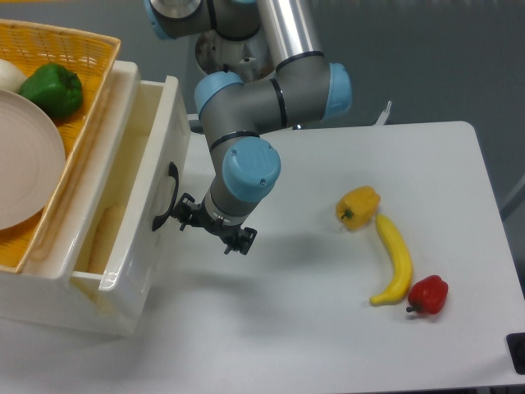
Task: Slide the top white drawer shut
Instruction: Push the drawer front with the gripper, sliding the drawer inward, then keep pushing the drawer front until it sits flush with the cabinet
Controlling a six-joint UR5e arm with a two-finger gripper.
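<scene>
My gripper [210, 227] against the front of the top white drawer [139, 222], which stands partly out of the cabinet.

Nearest me lie a red pepper [428, 295], a banana [394, 258] and a yellow pepper [358, 206] on the table [328, 328]. My fingers sit beside the black handle [165, 197], seemingly spread with nothing between them, though the view is poor. Farther back, a yellow wicker basket [78, 49] holds a green pepper [52, 89] and a plate [25, 156].

A robotics lab: an industrial arm [271, 90] mounted at a plain white table [328, 328], toy produce.
</scene>
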